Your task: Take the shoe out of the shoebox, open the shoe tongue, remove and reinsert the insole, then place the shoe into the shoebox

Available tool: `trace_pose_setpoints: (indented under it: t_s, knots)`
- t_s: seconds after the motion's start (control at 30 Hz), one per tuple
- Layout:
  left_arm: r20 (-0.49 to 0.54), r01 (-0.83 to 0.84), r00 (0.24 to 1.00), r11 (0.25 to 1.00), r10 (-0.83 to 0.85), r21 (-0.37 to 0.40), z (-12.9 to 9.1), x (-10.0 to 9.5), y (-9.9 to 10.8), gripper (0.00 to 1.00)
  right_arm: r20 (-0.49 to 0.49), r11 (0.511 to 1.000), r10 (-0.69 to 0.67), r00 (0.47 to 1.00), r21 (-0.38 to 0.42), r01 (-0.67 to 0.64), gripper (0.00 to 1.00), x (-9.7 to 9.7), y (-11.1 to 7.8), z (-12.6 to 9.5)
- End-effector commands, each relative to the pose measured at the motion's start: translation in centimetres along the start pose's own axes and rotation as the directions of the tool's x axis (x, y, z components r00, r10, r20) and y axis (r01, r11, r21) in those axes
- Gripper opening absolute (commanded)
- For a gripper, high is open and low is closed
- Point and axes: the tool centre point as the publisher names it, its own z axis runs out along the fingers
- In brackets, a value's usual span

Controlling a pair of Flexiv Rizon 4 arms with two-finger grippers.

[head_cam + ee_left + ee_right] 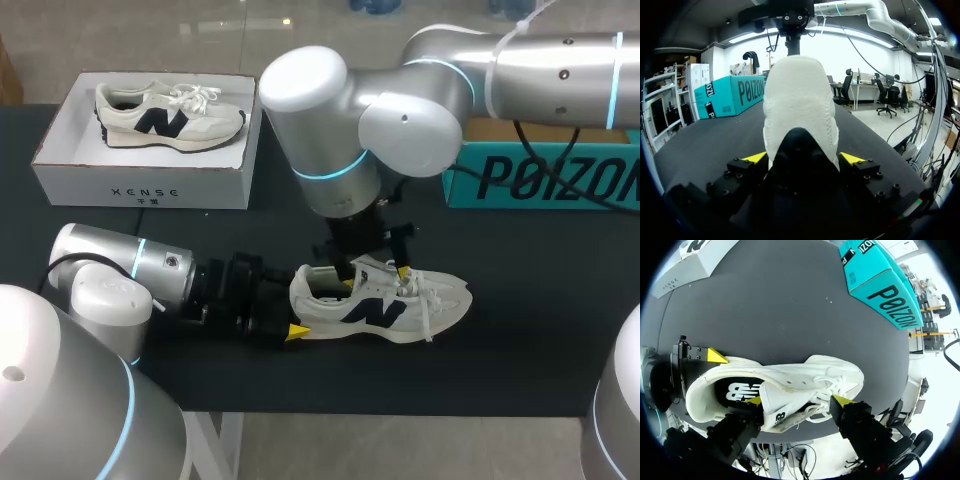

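Black bench (520, 360) carries the shoe (400, 315), its heel (800, 100) clenched between the left jaws and the right jaws open above the tongue. I think the tongue should be lifted slowly forward, heel held firm.

This is a robotics lab, a test bench rather than a home or a shop. My left arm (130, 265) and my right arm (400, 110), silver-grey with glowing blue rings at the joints, meet over a black-topped table (520, 350). On it stand a white shoebox (140, 185) and a teal box (540, 180), and my left gripper (804, 159) clamps a shoe (385, 305) by the heel.
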Motion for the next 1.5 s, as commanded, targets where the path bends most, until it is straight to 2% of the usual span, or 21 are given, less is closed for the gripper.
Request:
trace_pose_setpoints:
  t_s: [0.03, 0.3, 0.5, 0.6, 0.7, 0.77, 0.9, 1.07, 1.2, 1.3, 1.37, 1.5]
  knots:
    - [0.003, 0.000, 1.000, 1.000, 0.000, 0.000, 0.4, 0.0, 0.4, 0.00, -0.013, 1.000, 0.012, 1.000, -0.007, -0.012, 0.00, -1.0, -0.9, -0.1]
    - [0.003, 0.000, 1.000, 1.000, 0.000, 0.000, 0.4, 0.0, 0.4, 0.00, -0.026, 0.996, 0.083, 0.996, -0.034, -0.083, 0.00, -3.6, -3.3, -1.5]
    - [0.003, 0.000, 1.000, 1.000, 0.000, 0.000, 0.4, 0.0, 0.4, 0.00, -0.043, 0.991, 0.128, 0.991, -0.040, -0.129, 0.00, -5.2, -4.7, -1.7]
    - [0.003, 0.000, 1.000, 1.000, 0.000, 0.000, 0.4, 0.0, 0.4, 0.00, -0.051, 0.990, 0.129, 0.990, -0.044, -0.131, 0.00, -5.3, -4.9, -1.7]
    - [0.003, 0.000, 1.000, 1.000, 0.000, 0.000, 0.4, 0.0, 0.4, 0.00, -0.052, 0.992, 0.110, 0.993, -0.052, -0.113, 0.00, -4.4, -4.6, -2.1]
    - [0.003, 0.000, 1.000, 1.000, 0.000, 0.000, 0.4, 0.0, 0.4, 0.00, -0.057, 0.994, 0.092, 0.994, -0.062, -0.096, 0.24, -3.8, -4.3, -2.2]
    - [0.003, 0.000, 1.000, 1.000, 0.000, 0.000, 0.4, 0.0, 0.4, 0.00, -0.063, 0.995, 0.060, 0.996, -0.076, -0.064, 0.35, -2.6, -3.5, -2.6]
    - [0.003, 0.000, 1.000, 1.000, 0.000, 0.000, 0.4, 0.0, 0.4, 0.00, -0.064, 0.995, 0.041, 0.997, -0.087, -0.046, 0.34, -2.1, -2.8, -2.8]
    - [0.003, 0.000, 1.000, 1.000, 0.000, 0.000, 0.4, 0.0, 0.4, 0.00, -0.071, 0.994, 0.053, 0.996, -0.096, -0.059, 0.33, -2.9, -2.8, -3.0]
    - [0.003, 0.000, 1.000, 1.000, 0.000, 0.000, 0.4, 0.0, 0.4, 0.00, -0.068, 0.993, 0.058, 0.996, -0.096, -0.065, 0.21, -3.5, -2.9, -3.1]
    - [0.003, 0.000, 1.000, 1.000, 0.000, 0.000, 0.4, 0.0, 0.4, 0.00, -0.066, 0.993, 0.065, 0.996, -0.093, -0.071, 0.00, -4.0, -3.0, -3.1]
    - [0.003, 0.000, 1.000, 1.000, 0.000, 0.000, 0.4, 0.0, 0.4, 0.00, -0.072, 0.991, 0.087, 0.994, -0.091, -0.093, 0.00, -5.2, -3.5, -2.9]
